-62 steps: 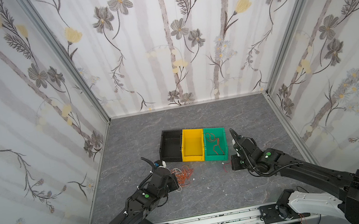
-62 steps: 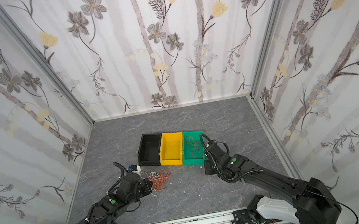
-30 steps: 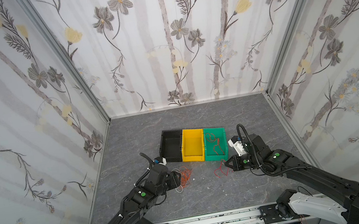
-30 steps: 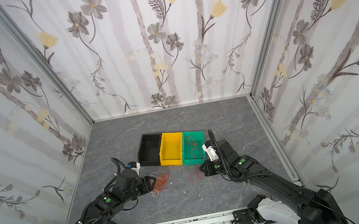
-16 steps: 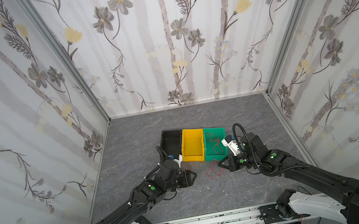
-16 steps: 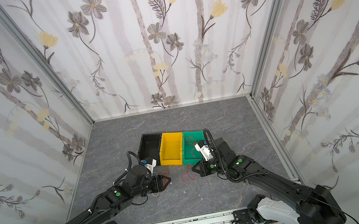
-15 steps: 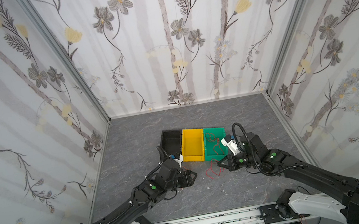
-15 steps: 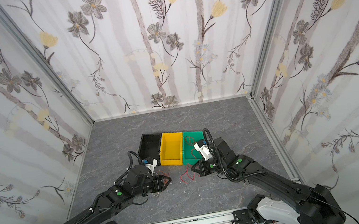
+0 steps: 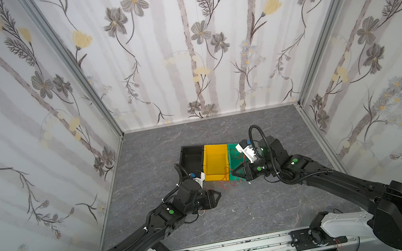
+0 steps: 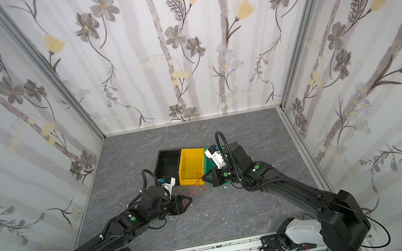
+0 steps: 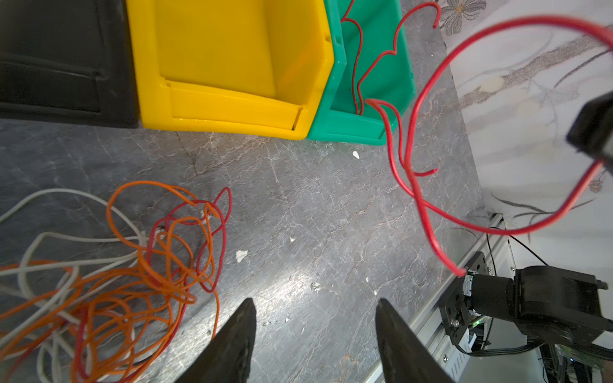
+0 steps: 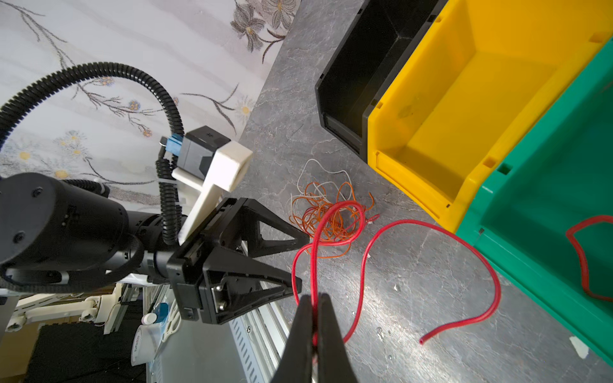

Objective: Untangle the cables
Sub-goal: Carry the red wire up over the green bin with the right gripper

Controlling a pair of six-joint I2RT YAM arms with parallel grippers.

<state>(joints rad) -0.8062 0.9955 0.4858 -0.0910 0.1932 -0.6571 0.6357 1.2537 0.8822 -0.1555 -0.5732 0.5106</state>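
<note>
- Grey marbled tabletop (image 9: 252, 215) carries the cable tangle (image 11: 166, 272) (image 12: 328, 215), a knot of thin orange, white and dark red wires. It lies flat in front of the black rectangular plastic bin (image 9: 190, 156) and the yellow plastic bin (image 9: 216, 161), touching neither.
- A separate bright red cable (image 11: 413, 132) hangs in open loops between the two grippers, apart from the tangle.
- The right gripper (image 12: 313, 300) (image 9: 235, 173) has its fingers pressed fully together, pinching the bright red cable at the tips. In both top views it sits at the front edge of the green plastic bin (image 11: 335, 114).
- The left gripper (image 11: 315, 301) (image 12: 303, 262) (image 10: 189, 199) has its fingers roughly halfway apart with nothing between them. Its tips point toward the right gripper, and the cable tangle lies just beside one finger.
- The three bins stand side by side and touching: black, then yellow, then green on the right-arm side.
- A red wire strand (image 11: 360, 56) lies inside the green bin. Whether it joins the pinched cable cannot be told.
- Small white scraps (image 11: 241, 254) lie scattered on the tabletop between the tangle and the bins.
- Floral-papered walls (image 9: 181, 51) enclose the tabletop on three sides.
</note>
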